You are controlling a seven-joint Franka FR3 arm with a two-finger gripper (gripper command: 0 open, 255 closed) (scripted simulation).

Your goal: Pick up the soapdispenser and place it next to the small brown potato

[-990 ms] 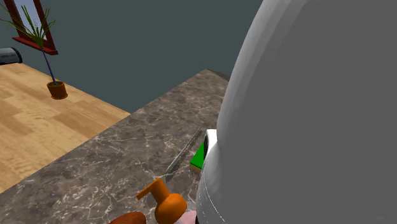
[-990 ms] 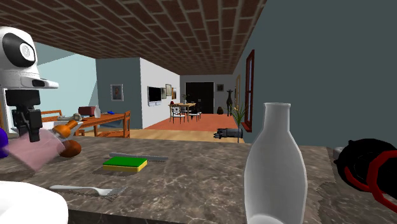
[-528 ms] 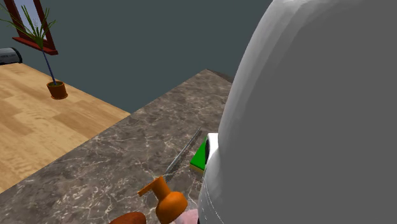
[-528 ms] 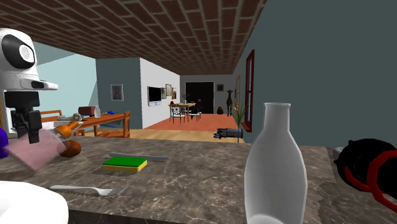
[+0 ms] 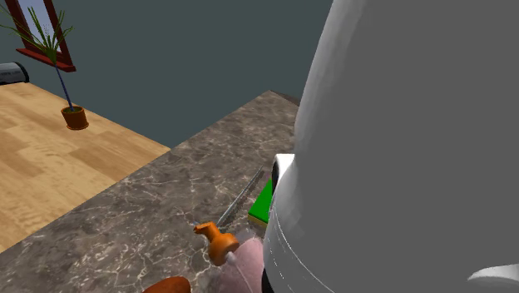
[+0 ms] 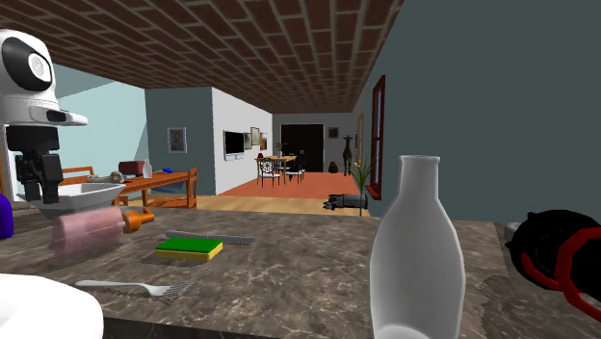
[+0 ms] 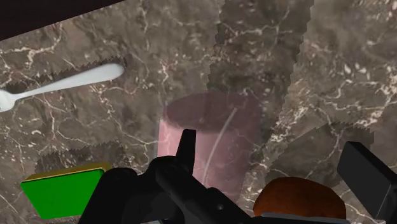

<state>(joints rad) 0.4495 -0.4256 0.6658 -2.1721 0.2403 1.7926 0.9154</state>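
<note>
Seeing the soap dispenser [image 6: 91,229] tipped beneath your spread, empty gripper [image 7: 277,149], clasp its body squarely before approaching the potato [image 5: 166,285].

Dark veined marble countertop [image 6: 318,260]. Green sponge [image 6: 189,249] with yellow underside lying flat on it. Long grey knife [image 6: 209,237] just beside sponge, on far side in second exterior view. Silver fork [image 6: 125,286] near sponge, toward camera. Tall white bottle [image 6: 416,260] upright in foreground. Black-and-red object [image 6: 554,252] at that view's right edge. White rounded object [image 6: 43,308] at lower left. Brick ceiling [image 6: 241,48]. In shoulder view: wood floor [image 5: 50,166], potted plant [image 5: 73,116], red frame [image 5: 46,33] on teal wall.
</note>
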